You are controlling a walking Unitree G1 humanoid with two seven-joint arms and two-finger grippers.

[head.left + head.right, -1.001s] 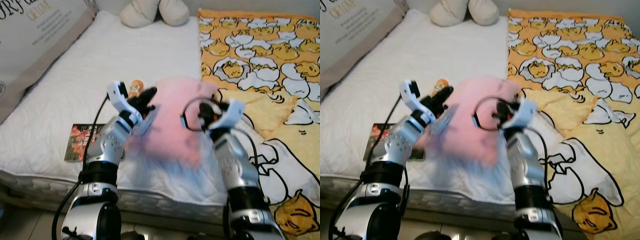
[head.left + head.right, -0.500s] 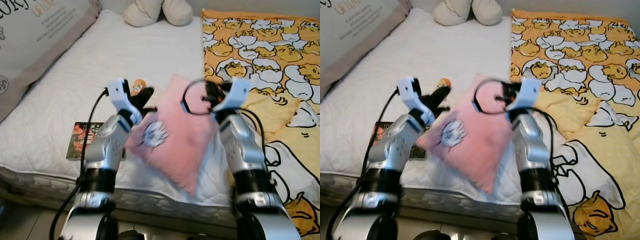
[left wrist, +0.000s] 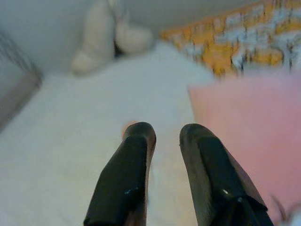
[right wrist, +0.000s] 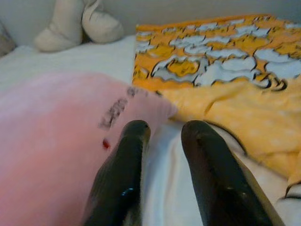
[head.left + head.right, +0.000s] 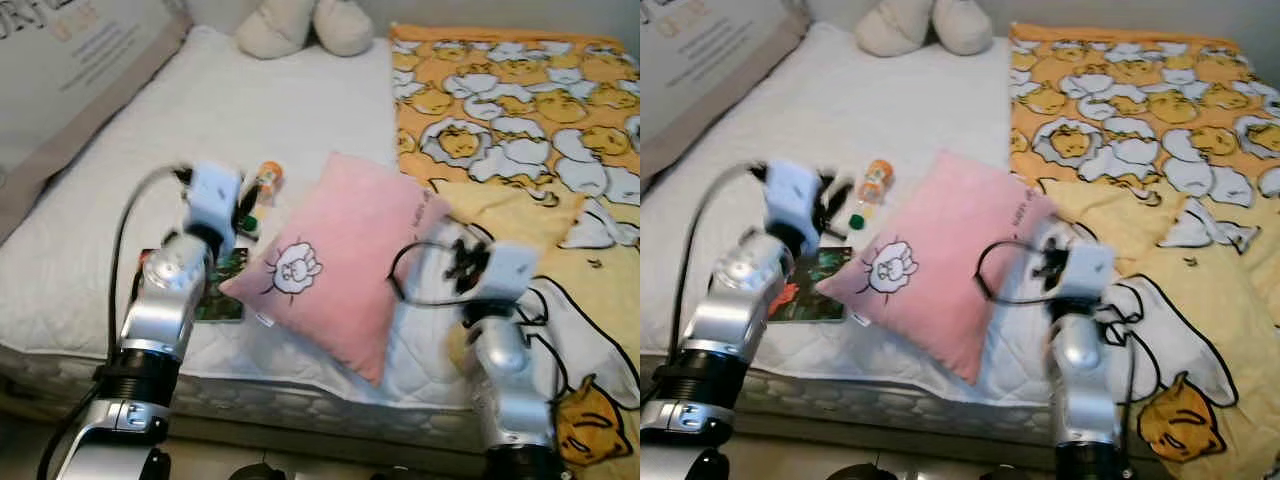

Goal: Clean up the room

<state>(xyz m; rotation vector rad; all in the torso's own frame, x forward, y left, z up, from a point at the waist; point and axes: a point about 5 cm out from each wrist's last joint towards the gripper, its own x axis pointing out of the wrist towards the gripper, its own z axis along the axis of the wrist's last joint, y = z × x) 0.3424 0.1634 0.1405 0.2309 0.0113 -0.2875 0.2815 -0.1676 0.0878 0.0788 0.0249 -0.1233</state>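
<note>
The head views take in the whole white bed (image 5: 300, 110): a pink pillow (image 5: 345, 260) lies flat near the front edge, one corner pointing toward 6 o'clock, with a small white sheep-like figure (image 5: 296, 268) printed toward its 9 o'clock side. At 10 o'clock from the pillow lies a small orange bottle (image 5: 266, 180) with a green cap, and at 9 o'clock a dark book (image 5: 220, 290) with a red and green cover, partly covered by the left arm. A yellow blanket (image 5: 510, 110) with cartoon egg figures spreads from 12 to 3 o'clock, a cream plush toy (image 5: 300, 25) sits at the head of the bed, and a large grey printed cushion (image 5: 70, 70) lies at 10 o'clock.

The wrist views add what the head views hide. The left gripper (image 3: 164, 141) shows its two black fingers a small gap apart, holding nothing, hovering over the white sheet with the pink pillow just beside them and a bit of orange past the fingertips. The right gripper (image 4: 162, 136) likewise has its fingers slightly parted and empty, over the sheet between the pillow's corner, where dark lettering (image 4: 115, 110) and a red mark show, and the yellow blanket. From the head, both grippers sit apart from the pillow, one on each side.
</note>
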